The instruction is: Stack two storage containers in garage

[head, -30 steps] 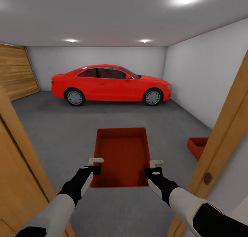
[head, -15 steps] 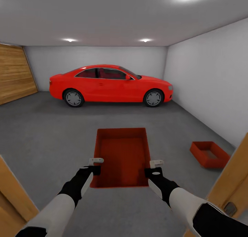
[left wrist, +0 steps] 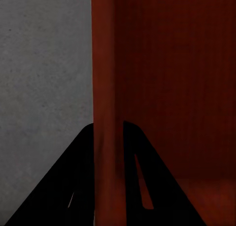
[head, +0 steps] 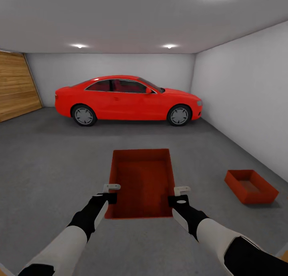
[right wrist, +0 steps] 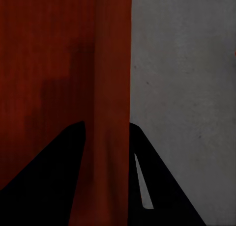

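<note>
Left claw (head: pixel 111 192) first: it was clamped on the left wall of the carried container (head: pixel 140 180), and my left wrist view showed that wall (left wrist: pixel 104 137) running straight between the two dark fingers. Over on the other side, the right claw (head: pixel 181 195) pinched the right wall the same way, confirmed in the right wrist view (right wrist: pixel 110 137). So I had the bin held level between both arms, out in front of me above the floor (head: pixel 56 168).

What had changed over the last second was my own position, not the load. The wooden door frame that had crowded both edges of the head view had slid out of sight, and the second container (head: pixel 251 186) had come fully into view where before the frame half hid it. I read that as me having rolled through the doorway and into the garage; the bin sat in the same spot relative to my arms throughout.

That left the second container resting on the floor near the right wall (head: pixel 248 99), well apart from the one I carried. To my mind, only the stacking remained.

Counted left to right: one wooden-plank door (head: pixel 16 87), one red car (head: pixel 128 99), two containers, two claws.
</note>
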Motion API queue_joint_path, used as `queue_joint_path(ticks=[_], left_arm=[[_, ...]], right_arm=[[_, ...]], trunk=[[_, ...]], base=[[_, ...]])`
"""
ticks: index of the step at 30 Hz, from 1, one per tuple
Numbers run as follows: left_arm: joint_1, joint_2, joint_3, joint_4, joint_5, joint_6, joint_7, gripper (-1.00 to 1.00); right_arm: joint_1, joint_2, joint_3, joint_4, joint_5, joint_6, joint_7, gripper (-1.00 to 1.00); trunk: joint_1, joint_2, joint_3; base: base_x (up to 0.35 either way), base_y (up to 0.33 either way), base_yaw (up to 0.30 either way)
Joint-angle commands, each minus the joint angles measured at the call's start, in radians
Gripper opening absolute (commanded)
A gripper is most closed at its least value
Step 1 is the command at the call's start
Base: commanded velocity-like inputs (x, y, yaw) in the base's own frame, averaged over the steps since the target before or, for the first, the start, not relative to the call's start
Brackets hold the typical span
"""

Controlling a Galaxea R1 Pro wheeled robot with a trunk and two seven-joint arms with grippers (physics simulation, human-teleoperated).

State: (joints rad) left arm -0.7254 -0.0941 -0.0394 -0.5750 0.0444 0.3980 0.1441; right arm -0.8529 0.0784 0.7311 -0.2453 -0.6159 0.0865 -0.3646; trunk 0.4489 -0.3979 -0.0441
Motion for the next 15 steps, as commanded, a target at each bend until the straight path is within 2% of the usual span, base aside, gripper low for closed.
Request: queue_joint_path(ticks=[1, 15], left_arm=[[0.0, -0.006, -0.005, 0.001, 0.011, 0.005, 0.011, -1.0], [0.0, -0.006, -0.005, 0.001, 0.012, 0.005, 0.011, -1.0]], right_arm=[[-0.002, 0.0, -0.019, -0.019, 0.022, 0.009, -0.083, -1.0], [-0.002, 0.0, -0.019, -0.019, 0.022, 0.009, -0.083, -1.0]], trunk=[[0.001, -0.002, -0.002], [0.001, -0.002, -0.002]], base=[[0.322, 0.0, 0.0], [0.322, 0.0, 0.0]])
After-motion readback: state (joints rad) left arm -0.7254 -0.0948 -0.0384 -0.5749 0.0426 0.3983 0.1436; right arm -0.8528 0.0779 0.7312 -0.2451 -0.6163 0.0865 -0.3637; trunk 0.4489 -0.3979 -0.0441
